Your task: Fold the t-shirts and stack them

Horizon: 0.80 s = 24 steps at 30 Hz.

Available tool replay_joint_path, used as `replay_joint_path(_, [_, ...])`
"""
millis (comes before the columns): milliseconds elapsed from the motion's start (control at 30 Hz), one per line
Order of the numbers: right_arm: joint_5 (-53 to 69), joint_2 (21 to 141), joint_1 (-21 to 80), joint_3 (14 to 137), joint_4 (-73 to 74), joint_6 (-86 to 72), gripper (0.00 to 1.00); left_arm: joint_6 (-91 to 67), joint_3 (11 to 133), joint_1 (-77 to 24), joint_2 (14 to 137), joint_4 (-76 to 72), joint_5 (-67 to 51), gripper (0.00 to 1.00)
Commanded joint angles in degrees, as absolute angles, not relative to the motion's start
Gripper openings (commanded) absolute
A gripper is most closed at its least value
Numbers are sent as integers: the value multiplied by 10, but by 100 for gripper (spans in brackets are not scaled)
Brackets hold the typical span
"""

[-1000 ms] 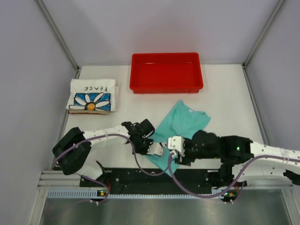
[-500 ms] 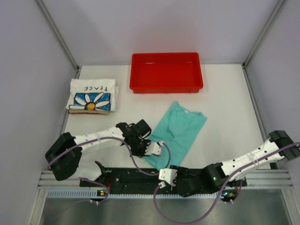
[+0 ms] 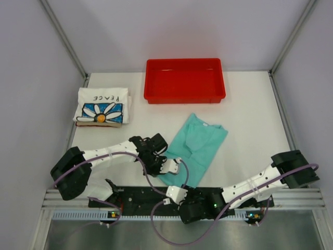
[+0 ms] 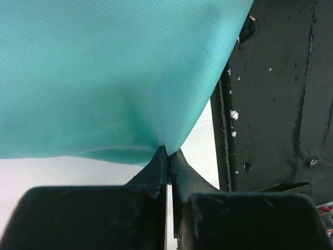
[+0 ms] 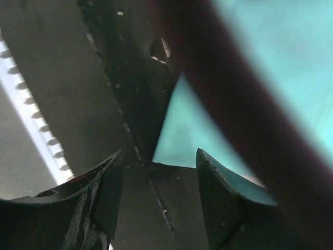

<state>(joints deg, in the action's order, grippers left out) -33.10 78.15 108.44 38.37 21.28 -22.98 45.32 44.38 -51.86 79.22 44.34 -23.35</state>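
Note:
The teal-green t-shirt lies slanted on the table in front of the red tray, partly folded lengthwise. My left gripper is shut on its near-left edge; in the left wrist view the cloth is pinched between the closed jaws. My right gripper is open and empty, low over the black base plate at the near edge, with the teal cloth just beyond its fingertips. The white daisy "PEACE" t-shirt lies folded at the far left.
The red plastic tray stands at the back centre. The black base plate and toothed rail run along the near edge. A purple cable crosses the right wrist view. Grey walls close in both sides.
My right gripper has come down, still open, and swung back to the near edge, over the base plate. The shirt has settled flatter. My left gripper keeps its hold.

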Motion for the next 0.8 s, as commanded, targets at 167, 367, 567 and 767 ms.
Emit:
replay_joint_path(167, [-332,823,1047,411,233,-311,53,469,468,-520,791,467,-255,0])
replay_joint_path(367, [-336,822,1027,396,225,-330,29,473,461,-520,797,471,-255,0])
replay_joint_path(567, [-328,793,1017,398,235,-309,0,475,467,-520,787,494,-257,0])
replay_joint_path(767, [-269,746,1018,420,263,-287,0,476,475,-520,752,553,-274,0])
